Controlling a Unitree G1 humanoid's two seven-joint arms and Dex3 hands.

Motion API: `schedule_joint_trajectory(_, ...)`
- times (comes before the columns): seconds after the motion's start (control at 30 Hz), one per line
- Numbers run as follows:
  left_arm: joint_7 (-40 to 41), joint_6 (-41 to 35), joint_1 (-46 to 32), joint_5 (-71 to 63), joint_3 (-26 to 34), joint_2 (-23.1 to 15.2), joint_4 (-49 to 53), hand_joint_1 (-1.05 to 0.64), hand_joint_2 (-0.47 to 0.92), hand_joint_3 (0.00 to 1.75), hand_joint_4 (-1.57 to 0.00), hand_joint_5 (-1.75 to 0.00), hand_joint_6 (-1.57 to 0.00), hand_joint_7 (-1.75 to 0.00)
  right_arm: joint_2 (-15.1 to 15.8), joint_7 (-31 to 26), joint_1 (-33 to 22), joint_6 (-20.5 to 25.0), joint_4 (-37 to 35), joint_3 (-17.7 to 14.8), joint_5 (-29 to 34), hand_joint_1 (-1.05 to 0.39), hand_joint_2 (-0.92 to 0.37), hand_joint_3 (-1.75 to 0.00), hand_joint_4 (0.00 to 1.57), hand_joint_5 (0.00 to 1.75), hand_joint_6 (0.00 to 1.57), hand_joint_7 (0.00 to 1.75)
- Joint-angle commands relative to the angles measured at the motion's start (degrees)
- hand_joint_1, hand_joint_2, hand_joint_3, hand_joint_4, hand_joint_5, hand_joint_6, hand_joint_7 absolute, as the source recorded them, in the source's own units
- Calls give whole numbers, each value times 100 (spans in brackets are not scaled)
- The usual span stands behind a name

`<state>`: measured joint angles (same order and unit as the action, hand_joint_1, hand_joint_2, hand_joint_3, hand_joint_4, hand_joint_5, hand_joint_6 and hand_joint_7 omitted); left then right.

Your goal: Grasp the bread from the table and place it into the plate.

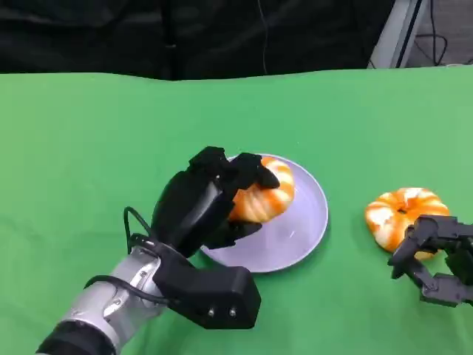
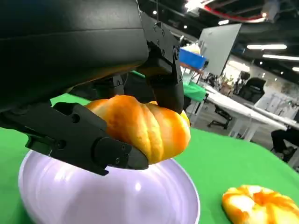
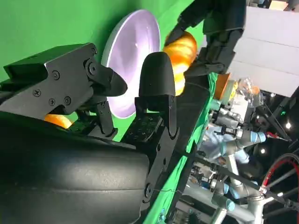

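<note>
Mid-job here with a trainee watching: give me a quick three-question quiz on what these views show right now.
1. True or false: the left hand holds a bread roll over the plate.
2. Where is the second bread? A) on the plate B) on the green table, beside the right hand C) in the left hand
3. Fill in: in the left wrist view, the held roll is clamped between the black ____.

Key: 1 true. 2 B. 3 fingers.
</note>
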<state>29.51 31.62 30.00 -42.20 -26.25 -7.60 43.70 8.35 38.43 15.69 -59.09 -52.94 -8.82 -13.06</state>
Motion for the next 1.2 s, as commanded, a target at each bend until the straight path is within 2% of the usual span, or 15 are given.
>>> schedule_joint_trajectory(0.03, -148, 130, 217, 152, 1, 5, 234, -16, 92, 42, -45, -161, -54, -124, 37, 37, -44, 21, 44, -12, -117, 13, -67, -86, 88, 138, 95, 97)
schedule_joint_trajectory(0.27, -185, 241, 384, 241, -45, 90, 658, -14, 92, 39, -49, -154, -59, -115, 31, 21, -65, -1, 62, -7, -115, 13, -69, -83, 87, 140, 94, 98)
schedule_joint_trajectory(0.67, -410, 221, 561, 315, -106, 172, 965, -14, 92, 39, -47, -157, -58, -118, 36, 6, -56, 6, 58, 7, -104, 13, -71, -80, 87, 139, 93, 99)
schedule_joint_trajectory(0.77, -489, 225, 619, 314, -126, 181, 1069, -14, 92, 36, -47, -151, -57, -112, 40, -14, -47, -68, 32, 8, -79, 13, -70, -81, 87, 139, 93, 98)
schedule_joint_trajectory(0.87, -538, 218, 634, 333, -112, 200, 1114, -14, 92, 34, -52, -139, -61, -100, 29, -1, -52, -37, 46, 9, -104, 13, -69, -82, 88, 139, 94, 98)
schedule_joint_trajectory(0.93, -539, 204, 644, 330, -112, 218, 1150, -16, 92, 27, -57, -126, -67, -83, 26, 24, -51, -31, 43, 8, -128, 13, -69, -83, 87, 139, 94, 98)
schedule_joint_trajectory(1.03, -506, 187, 668, 291, -135, 236, 1229, -18, 92, 21, -58, -118, -71, -72, 43, -5, -46, -56, 32, 16, -86, 13, -69, -84, 87, 139, 94, 98)
schedule_joint_trajectory(1.2, -475, 188, 716, 206, -202, 210, 1325, -21, 92, 15, -75, -71, -89, -26, 28, 21, -48, 9, 58, 17, -134, 13, -69, -83, 87, 139, 93, 98)
